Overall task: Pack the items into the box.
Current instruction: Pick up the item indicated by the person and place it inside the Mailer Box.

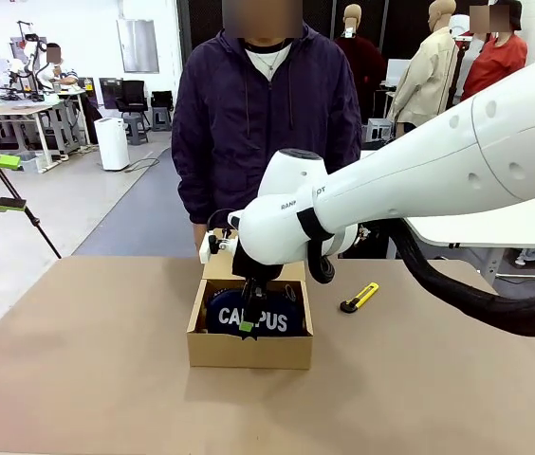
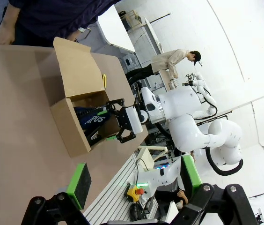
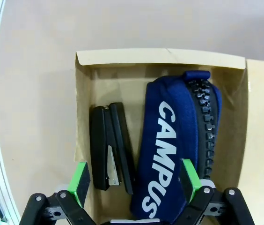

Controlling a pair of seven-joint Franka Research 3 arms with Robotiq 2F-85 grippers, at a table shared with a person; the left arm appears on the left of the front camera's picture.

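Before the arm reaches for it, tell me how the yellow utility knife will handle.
The utility knife looks slim and rigid, so probably stiff and light. It lies flat on the table, so rolling seems unlikely; a push would likely slide it.

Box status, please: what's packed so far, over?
Open: left gripper, empty; right gripper, over box. Inside: pouch, stapler. On table, unpacked: utility knife. Nothing blocking.

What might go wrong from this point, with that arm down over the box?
The right hand hangs open low over the pouch; rising, a finger might snag it or nudge the box. The utility knife lies outside, and pouch plus stapler leave little room.
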